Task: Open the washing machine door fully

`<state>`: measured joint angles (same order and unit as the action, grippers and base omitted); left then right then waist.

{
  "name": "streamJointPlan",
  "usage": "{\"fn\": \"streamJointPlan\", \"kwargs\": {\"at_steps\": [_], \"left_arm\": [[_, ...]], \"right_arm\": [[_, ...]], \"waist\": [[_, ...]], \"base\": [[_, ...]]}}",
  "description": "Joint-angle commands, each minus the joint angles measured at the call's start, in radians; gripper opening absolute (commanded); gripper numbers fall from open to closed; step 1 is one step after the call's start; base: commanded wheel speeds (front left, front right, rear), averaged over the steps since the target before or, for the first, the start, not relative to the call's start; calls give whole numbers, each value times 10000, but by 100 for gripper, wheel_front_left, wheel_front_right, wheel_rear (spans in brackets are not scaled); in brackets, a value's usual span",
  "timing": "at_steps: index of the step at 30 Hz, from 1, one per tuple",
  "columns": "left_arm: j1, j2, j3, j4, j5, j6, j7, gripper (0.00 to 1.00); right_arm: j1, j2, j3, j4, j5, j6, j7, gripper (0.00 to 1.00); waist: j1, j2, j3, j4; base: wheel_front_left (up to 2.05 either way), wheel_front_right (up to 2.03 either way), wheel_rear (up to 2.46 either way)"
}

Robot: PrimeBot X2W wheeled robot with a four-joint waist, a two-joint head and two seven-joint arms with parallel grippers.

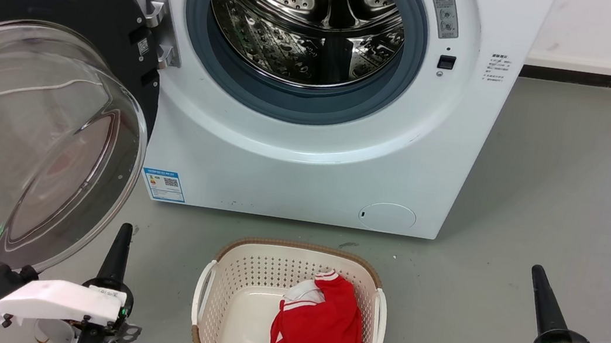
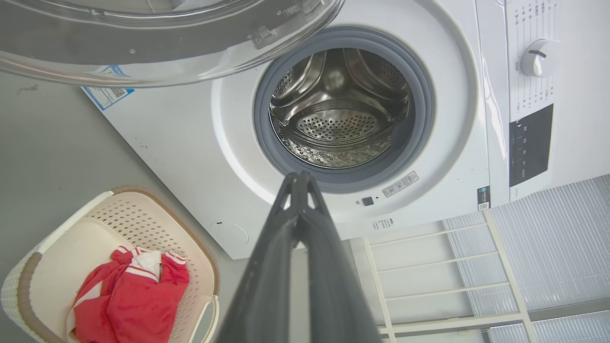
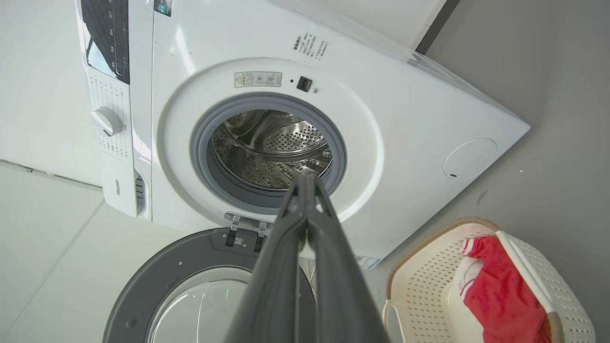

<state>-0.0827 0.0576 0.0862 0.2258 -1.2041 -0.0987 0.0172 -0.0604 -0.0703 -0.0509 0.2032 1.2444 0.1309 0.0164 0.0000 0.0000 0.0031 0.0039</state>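
The white washing machine (image 1: 306, 166) stands ahead with its steel drum mouth (image 1: 307, 24) uncovered. Its door (image 1: 23, 116), black-rimmed with a clear bulging glass bowl, is swung wide out to the left on the metal hinge (image 1: 160, 25). My left gripper (image 1: 123, 233) is shut and holds nothing, just below the glass bowl's lower right edge. Far to the right, my right gripper (image 1: 537, 273) is shut too, held well above the floor. The left wrist view shows the door (image 2: 143, 57) across the top; the right wrist view has the door (image 3: 190, 286) at the bottom under the hinge (image 3: 245, 226).
A beige laundry basket (image 1: 219, 290) with a red and white garment (image 1: 319, 333) sits on the grey floor between my grippers, in front of the machine. A white wall and dark skirting run behind at the right. A white rack (image 2: 429, 271) stands beside the machine.
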Motion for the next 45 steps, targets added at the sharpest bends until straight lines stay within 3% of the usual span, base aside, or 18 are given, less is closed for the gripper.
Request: {"fn": "streamJointPlan", "kwargs": {"at_steps": [1,45], "left_arm": [[-163,13,49,-30,-238,-79,59,0],[-294,-78,291,195,-3848,-331,953,0]], "right_arm": [[-229,-58,-28,-9,239,-1,42,0],[-484,14,-367,394,3669,-1,735,0]], "waist": [[0,0,0,-1],[0,0,0,-36]], "base": [[0,0,0],[0,0,0]]}}
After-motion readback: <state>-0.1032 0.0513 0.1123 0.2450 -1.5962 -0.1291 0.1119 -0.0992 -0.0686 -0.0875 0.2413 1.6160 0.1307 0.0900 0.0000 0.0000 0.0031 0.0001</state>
